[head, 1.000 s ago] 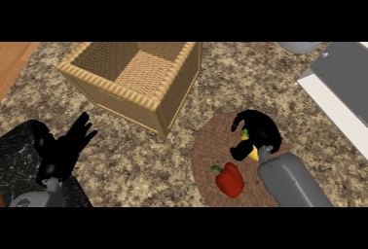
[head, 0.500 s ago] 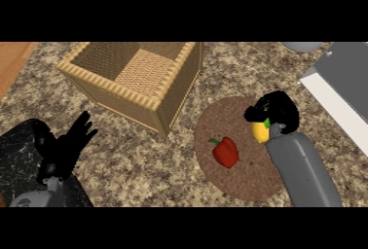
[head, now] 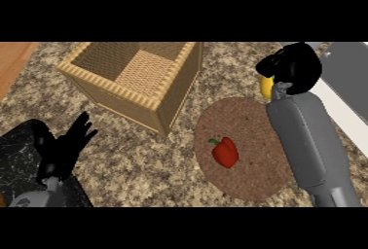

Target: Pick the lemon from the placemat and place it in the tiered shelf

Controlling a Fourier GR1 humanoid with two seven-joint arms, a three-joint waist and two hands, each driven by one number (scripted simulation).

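Fingers (head: 287, 68) of the right hand (head: 296, 73) curl round the small yellow lemon (head: 266, 86); below them the round brown placemat (head: 251, 165) bears a red pepper (head: 226, 152). Left hand (head: 66, 148) rests open, fingers apart.

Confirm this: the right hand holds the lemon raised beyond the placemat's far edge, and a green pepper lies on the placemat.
Wrong on one point: the pepper is red, not green, as the head view shows. The rest stands: the right hand is curled round the lemon, raised beyond the far edge of the placemat.
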